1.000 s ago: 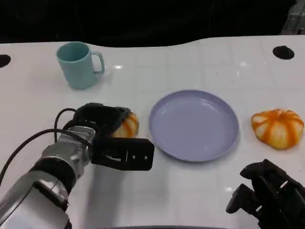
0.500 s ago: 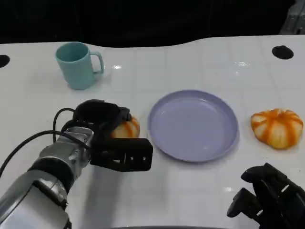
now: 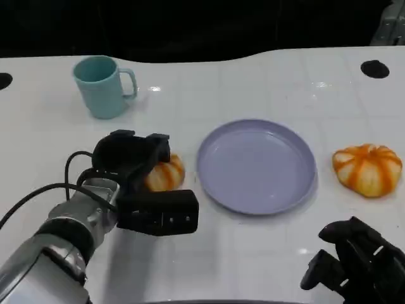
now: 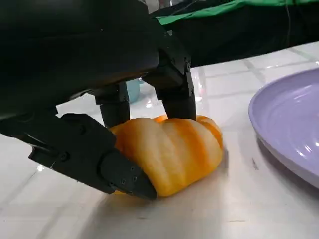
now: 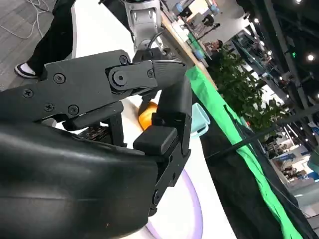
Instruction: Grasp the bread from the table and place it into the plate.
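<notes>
- Orange-striped bread comes in a count of two: one bread roll [image 3: 166, 173] lies on the white worktop [image 3: 253, 82] just left of the plate, the other, a second roll [image 3: 367, 168], lies to the plate's right, apart from its rim.
- One lilac plate [image 3: 256, 166] sits mid-worktop between the two rolls, with nothing on it.
- One teal mug [image 3: 102, 86] stands upright at the far left, handle to the right, well apart from everything else.
- Two round black holes [image 3: 374, 68] mark the worktop, one at the far right, one at the far left edge.
- Left hand [image 3: 130, 161] covers the left part of the near roll; its fingers [image 4: 99, 159] close round it, one pressed along the near side and others touching its far side, as the left wrist view shows. The roll rests on the worktop.
- Right hand [image 3: 354, 259] hovers above the worktop at the near right, nearer than the second roll and apart from it; its fingers are curled in and hold nothing.
- A black cable [image 3: 38, 193] loops over the left forearm.
</notes>
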